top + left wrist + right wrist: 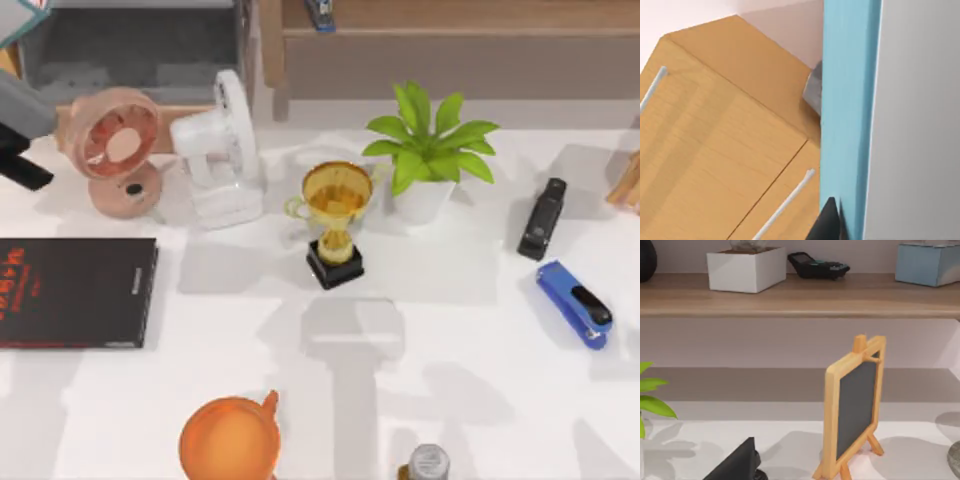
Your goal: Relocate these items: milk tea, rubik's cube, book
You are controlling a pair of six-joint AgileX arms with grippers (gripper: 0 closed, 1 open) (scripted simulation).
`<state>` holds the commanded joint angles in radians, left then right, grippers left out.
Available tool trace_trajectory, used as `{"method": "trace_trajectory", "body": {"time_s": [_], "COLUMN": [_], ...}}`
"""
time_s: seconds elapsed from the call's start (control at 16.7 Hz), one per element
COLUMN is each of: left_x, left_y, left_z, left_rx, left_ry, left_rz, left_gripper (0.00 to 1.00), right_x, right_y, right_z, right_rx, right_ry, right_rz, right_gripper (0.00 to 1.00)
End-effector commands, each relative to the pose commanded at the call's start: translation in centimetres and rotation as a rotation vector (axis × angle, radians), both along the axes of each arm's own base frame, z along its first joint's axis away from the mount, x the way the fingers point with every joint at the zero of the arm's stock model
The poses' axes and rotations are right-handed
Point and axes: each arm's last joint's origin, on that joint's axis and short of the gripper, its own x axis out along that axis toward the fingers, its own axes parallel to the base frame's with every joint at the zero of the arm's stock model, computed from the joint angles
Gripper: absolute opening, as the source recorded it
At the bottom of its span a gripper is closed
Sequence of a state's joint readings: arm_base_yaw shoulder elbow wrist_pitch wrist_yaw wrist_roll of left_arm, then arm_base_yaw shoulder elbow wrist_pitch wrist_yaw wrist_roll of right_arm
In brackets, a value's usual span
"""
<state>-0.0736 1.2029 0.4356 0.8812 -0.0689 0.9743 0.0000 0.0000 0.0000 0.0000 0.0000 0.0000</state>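
The book [847,125] has a teal-blue cover and pale page edges and stands on edge close to the left wrist camera. One black finger [826,225] of my left gripper [840,227] presses on the cover, so the gripper is shut on it. A teal corner of the book [15,20] shows at the top view's far-left back, off the table, with my left arm [18,115] just below it. Under the book lies a wooden cabinet [715,150] with bar handles. The milk tea and the rubik's cube are out of view.
On the table stand a black book with red lettering [70,292], a pink fan [118,150], a white fan [222,150], a trophy [335,220], a plant [428,150], two staplers [542,218] [575,303], an orange mug [230,440], a bottle [428,462] and a small chalkboard [855,405].
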Motion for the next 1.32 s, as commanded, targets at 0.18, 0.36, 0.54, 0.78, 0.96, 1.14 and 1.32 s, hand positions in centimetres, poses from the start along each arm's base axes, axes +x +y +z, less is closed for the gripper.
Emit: {"method": "trace_trajectory", "body": {"time_s": [0.18, 0.36, 0.54, 0.78, 0.96, 1.14, 1.32], "left_x": [-3.6, -5.8, -6.5, -6.0, -5.7, -5.5, -5.4], "left_y": [0.8, 1.4, 1.5, 0.8, 0.6, 0.7, 0.7], "left_z": [-5.4, -9.6, -12.3, -14.1, -14.3, -13.8, -14.1], "left_rx": [0.217, 0.396, 0.526, 0.612, 0.622, 0.625, 0.624], "left_ry": [0.147, 0.315, 0.473, 0.590, 0.605, 0.577, 0.590], "left_rz": [0.017, 0.012, -0.038, -0.144, -0.167, -0.151, -0.158], "left_gripper": [0.00, 0.00, 0.00, 0.00, 0.00, 0.00, 0.00], "right_x": [0.0, 0.0, 0.0, 0.0, 0.0, 0.0, 0.0], "right_y": [0.0, 0.0, 0.0, 0.0, 0.0, 0.0, 0.0], "right_z": [0.0, 0.0, 0.0, 0.0, 0.0, 0.0, 0.0], "right_rx": [0.000, 0.000, 0.000, 0.000, 0.000, 0.000, 0.000], "right_ry": [0.000, 0.000, 0.000, 0.000, 0.000, 0.000, 0.000], "right_rz": [0.000, 0.000, 0.000, 0.000, 0.000, 0.000, 0.000], "right_gripper": [1.00, 1.00, 1.00, 1.00, 1.00, 1.00, 1.00]}}
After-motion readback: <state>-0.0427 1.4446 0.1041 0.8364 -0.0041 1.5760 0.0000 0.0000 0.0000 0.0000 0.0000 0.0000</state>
